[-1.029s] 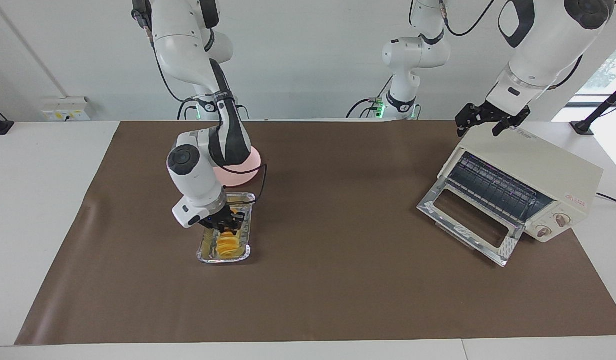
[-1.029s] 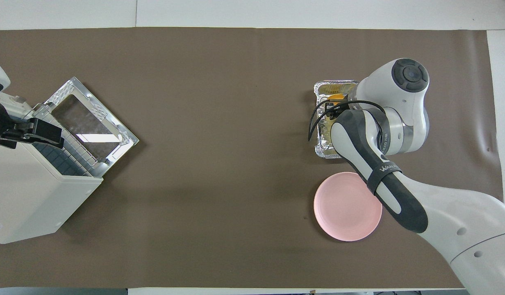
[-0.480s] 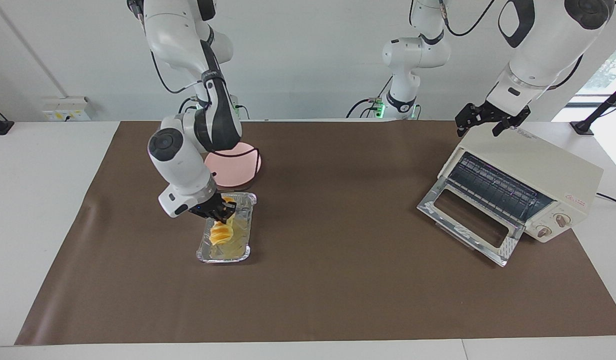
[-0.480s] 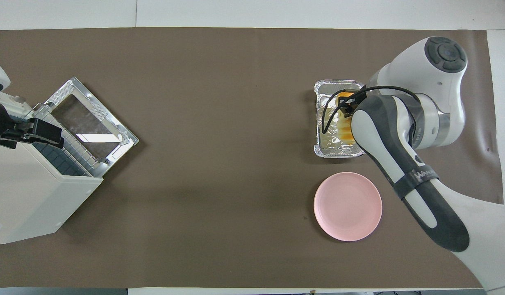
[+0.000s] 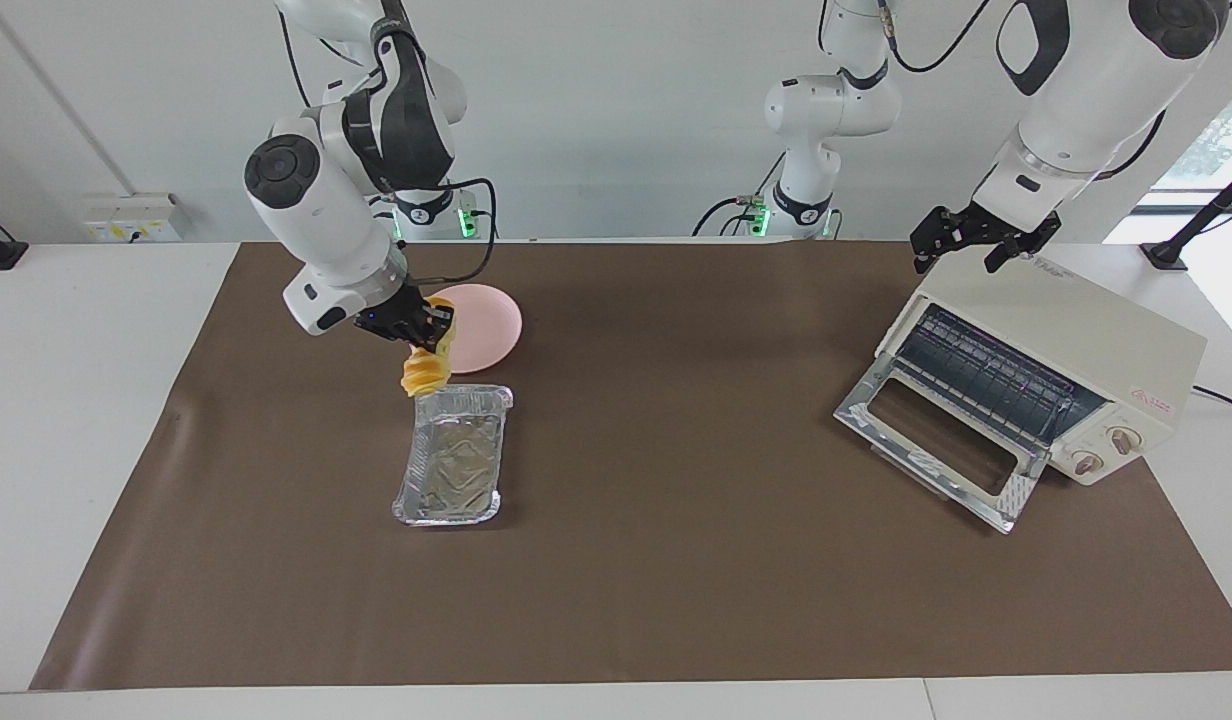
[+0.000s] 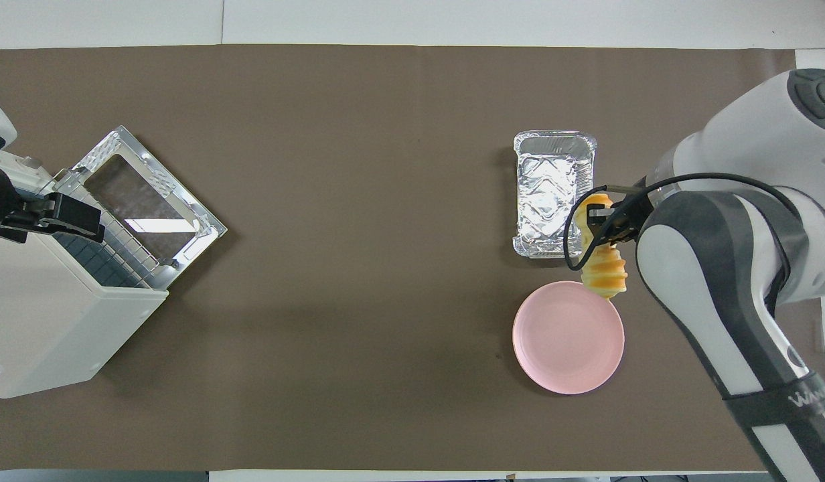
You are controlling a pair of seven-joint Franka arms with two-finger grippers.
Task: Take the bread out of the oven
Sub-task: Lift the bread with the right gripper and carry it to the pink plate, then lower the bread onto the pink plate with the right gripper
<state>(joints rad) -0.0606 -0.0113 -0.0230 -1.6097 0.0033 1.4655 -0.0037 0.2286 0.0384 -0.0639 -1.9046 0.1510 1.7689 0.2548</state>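
over the gap between the silver foil tray (image 5: 449, 468) and round pink plate (image 5: 481, 325), the ridged golden bread (image 5: 424, 374) is held clenched in the right gripper (image 5: 416, 331); it should be lowered gently onto the plate centre, while the left gripper (image 5: 979, 240) waits released above the cream toaster oven (image 5: 1066, 360).

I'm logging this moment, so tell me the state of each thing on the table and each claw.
bread: lifted, hanging from the right claw.
right claw: shut on the bread, over the table between tray and plate.
foil tray: empty, on the table.
pink plate: empty.
oven: door open, rack bare.
left claw: open, waiting over the oven.
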